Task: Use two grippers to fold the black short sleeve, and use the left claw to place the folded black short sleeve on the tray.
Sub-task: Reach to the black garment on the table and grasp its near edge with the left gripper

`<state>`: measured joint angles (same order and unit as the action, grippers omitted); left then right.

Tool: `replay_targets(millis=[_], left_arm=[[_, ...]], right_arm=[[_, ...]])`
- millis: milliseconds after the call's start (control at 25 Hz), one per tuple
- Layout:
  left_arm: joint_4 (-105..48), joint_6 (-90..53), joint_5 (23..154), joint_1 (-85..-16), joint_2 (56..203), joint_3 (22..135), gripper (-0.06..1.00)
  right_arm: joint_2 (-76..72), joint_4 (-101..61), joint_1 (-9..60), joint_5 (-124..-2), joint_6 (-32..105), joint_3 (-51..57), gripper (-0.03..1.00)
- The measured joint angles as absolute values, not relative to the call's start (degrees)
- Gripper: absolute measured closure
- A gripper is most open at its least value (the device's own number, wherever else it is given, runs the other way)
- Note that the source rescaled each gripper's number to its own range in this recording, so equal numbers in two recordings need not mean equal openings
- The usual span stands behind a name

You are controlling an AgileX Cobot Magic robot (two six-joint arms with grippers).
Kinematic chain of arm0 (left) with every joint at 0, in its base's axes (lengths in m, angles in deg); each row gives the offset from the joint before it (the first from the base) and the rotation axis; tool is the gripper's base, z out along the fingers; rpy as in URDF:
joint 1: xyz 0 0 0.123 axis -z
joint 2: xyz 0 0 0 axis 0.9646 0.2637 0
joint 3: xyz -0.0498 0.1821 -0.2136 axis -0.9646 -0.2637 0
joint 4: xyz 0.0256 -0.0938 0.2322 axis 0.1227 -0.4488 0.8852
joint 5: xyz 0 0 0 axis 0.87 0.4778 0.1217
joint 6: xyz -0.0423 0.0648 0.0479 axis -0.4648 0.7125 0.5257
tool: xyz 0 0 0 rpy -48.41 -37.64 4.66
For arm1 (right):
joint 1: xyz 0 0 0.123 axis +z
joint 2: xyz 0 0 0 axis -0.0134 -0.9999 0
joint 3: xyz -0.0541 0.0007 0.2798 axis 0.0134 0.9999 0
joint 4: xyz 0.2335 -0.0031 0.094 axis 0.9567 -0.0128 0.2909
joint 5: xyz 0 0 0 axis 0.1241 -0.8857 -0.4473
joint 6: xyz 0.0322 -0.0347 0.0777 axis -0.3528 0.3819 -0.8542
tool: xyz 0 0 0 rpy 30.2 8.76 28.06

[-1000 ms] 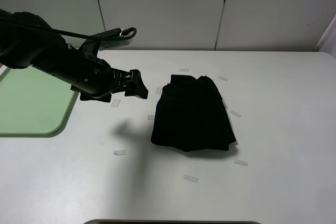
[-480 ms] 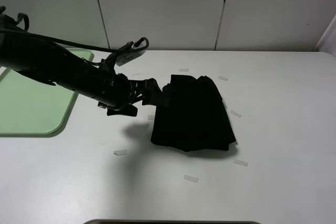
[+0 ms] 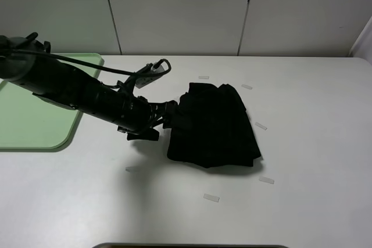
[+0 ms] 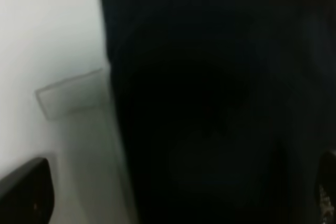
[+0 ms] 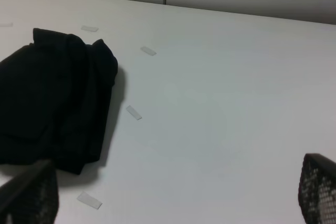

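Observation:
The black short sleeve (image 3: pixel 215 126) lies folded as a dark bundle in the middle of the white table. My left gripper (image 3: pixel 172 115) has reached across to the bundle's left edge and is open. In the left wrist view its fingertips (image 4: pixel 27 192) stand wide apart, with the black short sleeve (image 4: pixel 210 98) filling only the right part of the space between them at the left gripper (image 4: pixel 176 195). The pale green tray (image 3: pixel 35 117) lies at the far left, behind the left arm. The right gripper (image 5: pixel 176 198) is open over bare table, to the right of the black short sleeve (image 5: pixel 52 98).
Small clear tape strips (image 3: pixel 211 198) are stuck to the table around the shirt, one (image 4: pixel 71 94) right beside its left edge. White wall panels stand behind the table. A dark edge shows at the front of the table.
The left arm has swung right and come down, bringing its open claw from beside the tray to the shirt's left edge. The shirt has not moved.

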<state>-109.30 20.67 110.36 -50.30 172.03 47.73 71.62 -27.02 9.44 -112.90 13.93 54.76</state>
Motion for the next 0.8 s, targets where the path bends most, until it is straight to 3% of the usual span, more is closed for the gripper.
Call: replay_targets(millis=[200, 400, 600, 800], left_arm=[[-112.95, 23.50, 111.68, -49.14, 174.12, 49.05, -0.01], [-114.87, 25.52, 114.27, -46.87, 177.96, 52.47, 0.13], [-114.87, 24.50, 115.30, -44.67, 181.43, 56.32, 0.32], [-114.87, 24.18, 113.51, -44.31, 182.12, 56.90, 0.63]], right_arm=[[71.62, -27.02, 9.44, -112.90, 13.93, 54.76, -0.03], [71.62, -27.02, 9.44, -112.90, 13.93, 54.76, -0.03], [71.62, -27.02, 9.44, -112.90, 13.93, 54.76, -0.03], [71.62, -27.02, 9.44, -112.90, 13.93, 54.76, -0.03]])
